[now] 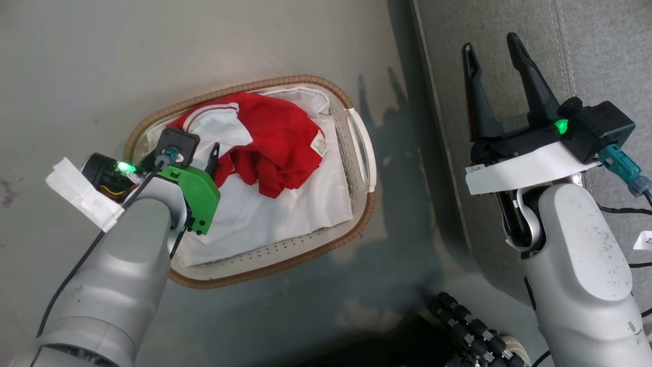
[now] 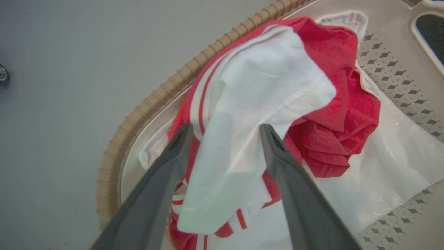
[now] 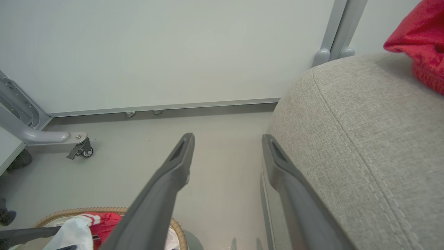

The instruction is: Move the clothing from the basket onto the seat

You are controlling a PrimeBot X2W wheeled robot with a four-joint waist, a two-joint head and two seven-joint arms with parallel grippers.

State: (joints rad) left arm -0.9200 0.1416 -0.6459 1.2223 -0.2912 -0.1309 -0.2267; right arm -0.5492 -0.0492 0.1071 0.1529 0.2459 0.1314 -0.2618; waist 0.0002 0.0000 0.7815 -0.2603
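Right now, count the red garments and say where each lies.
2. One red-and-white garment lies crumpled in the laundry basket; one red piece rests on the grey seat cushion. More may be hidden under the crumpled one.

You've got soft, even light. Left of your right hand point(image 1: 490, 43), its fingers throw faint twin shadows on the floor point(image 1: 392, 117), and a broader, darker patch lies back beside its wrist. Between your left hand's point(image 2: 226, 128) fingers, the clothing point(image 2: 263, 80) nearly washes out white. In both wrist views, the finger bases blur.
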